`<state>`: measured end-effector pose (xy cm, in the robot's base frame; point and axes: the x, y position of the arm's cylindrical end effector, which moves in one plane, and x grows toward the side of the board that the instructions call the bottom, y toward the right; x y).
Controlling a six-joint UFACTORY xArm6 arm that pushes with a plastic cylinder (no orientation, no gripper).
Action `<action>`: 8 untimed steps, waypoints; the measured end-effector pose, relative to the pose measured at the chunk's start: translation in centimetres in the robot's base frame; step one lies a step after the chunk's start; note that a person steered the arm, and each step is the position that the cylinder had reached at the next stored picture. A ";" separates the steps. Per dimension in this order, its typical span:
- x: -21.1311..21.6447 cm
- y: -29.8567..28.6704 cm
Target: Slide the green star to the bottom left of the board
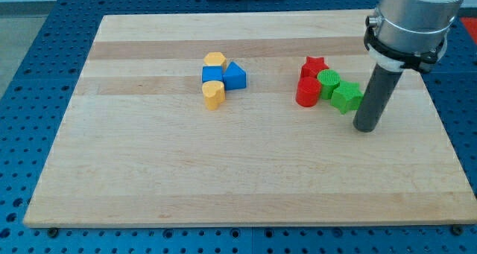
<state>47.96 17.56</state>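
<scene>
The green star-shaped block (346, 97) lies on the right half of the pale wooden board (223, 179), nearer the top edge than the bottom and well apart from the bottom left corner. My tip (365, 127), the lower end of the straight dark rod, rests on the board just beside the star's right side, slightly toward the bottom edge; whether it touches the star cannot be told, and the rod carries no fingers to open or close. Touching the star on its upper left is a green rounded block (328, 81). Left of that sits a red cylinder-like block (306, 92), with a red star block (314, 65) just above it toward the top edge. Well apart, near the board's middle toward the top edge, a second cluster huddles together: an orange hexagonal block (215, 60), a blue cube (212, 75), a blue triangular block (235, 76) and an orange heart-like block (214, 94).
</scene>
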 end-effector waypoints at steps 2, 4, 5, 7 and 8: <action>-1.6 0.9; -3.7 2.7; -5.4 1.9; -5.5 -5.2; -5.5 -7.9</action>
<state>42.51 9.64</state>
